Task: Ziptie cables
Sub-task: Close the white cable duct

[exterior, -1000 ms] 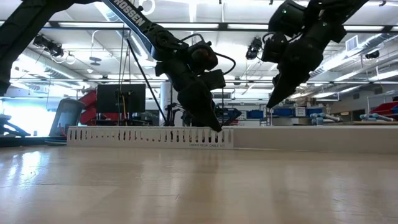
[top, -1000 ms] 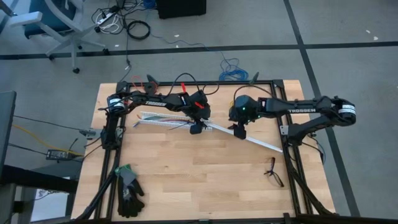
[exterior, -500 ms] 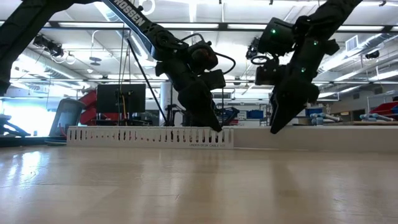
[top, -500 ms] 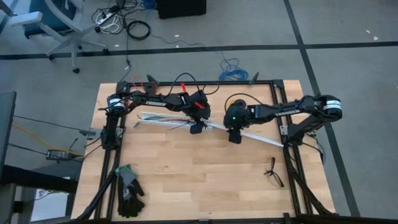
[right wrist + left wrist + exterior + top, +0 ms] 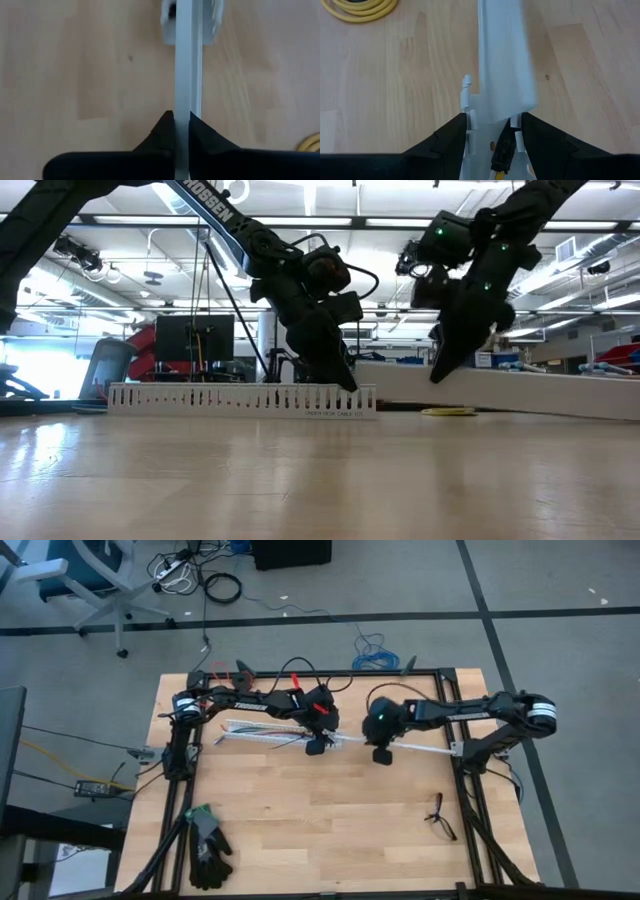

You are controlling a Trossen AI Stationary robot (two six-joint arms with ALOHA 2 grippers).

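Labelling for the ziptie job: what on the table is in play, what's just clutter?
In play: cables, slotted channel in left gripper, white strip in right gripper. Ziptie not visible.
Clutter: gloves, forked black object, yellow spool.

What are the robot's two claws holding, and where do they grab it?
The left gripper straddles the slotted white channel's end. The right gripper pinches the plain white strip by its thin edge.

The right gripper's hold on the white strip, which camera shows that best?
Right wrist view: the right gripper pinches the white strip. High view hides the fingers under the arm; low view shows them only as a silhouette.
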